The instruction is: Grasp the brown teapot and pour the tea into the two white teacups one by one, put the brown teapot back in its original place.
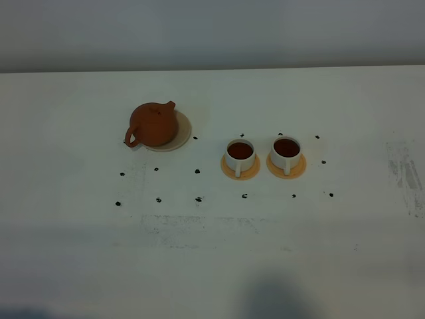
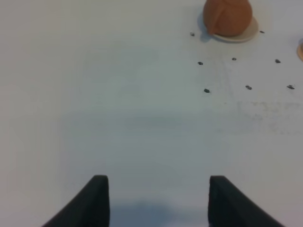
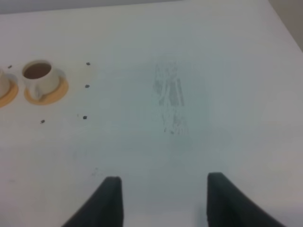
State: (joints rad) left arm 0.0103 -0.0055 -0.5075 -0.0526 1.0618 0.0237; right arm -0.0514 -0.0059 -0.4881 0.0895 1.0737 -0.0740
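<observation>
The brown teapot [image 1: 154, 124] [image 2: 228, 16] stands upright on its cream saucer, the original place [image 1: 180, 136] [image 2: 246, 35], left of centre on the table. To its right, the two white teacups [image 1: 240, 154] [image 1: 286, 151] each sit on an orange saucer [image 1: 240, 171] [image 1: 295, 167], and both hold dark tea. The right wrist view shows one cup [image 3: 39, 75] and part of the other. My left gripper [image 2: 158, 198] is open over bare table, well short of the teapot. Far from the cups, my right gripper [image 3: 163, 198] is open and empty. Neither arm shows in the exterior high view.
Small dark marks [image 1: 197, 171] dot the white table [image 1: 212, 252] around the teapot and cups. A scuffed grey patch [image 1: 405, 174] [image 3: 170, 94] lies toward the right edge. The table's far edge meets a grey wall [image 1: 212, 33].
</observation>
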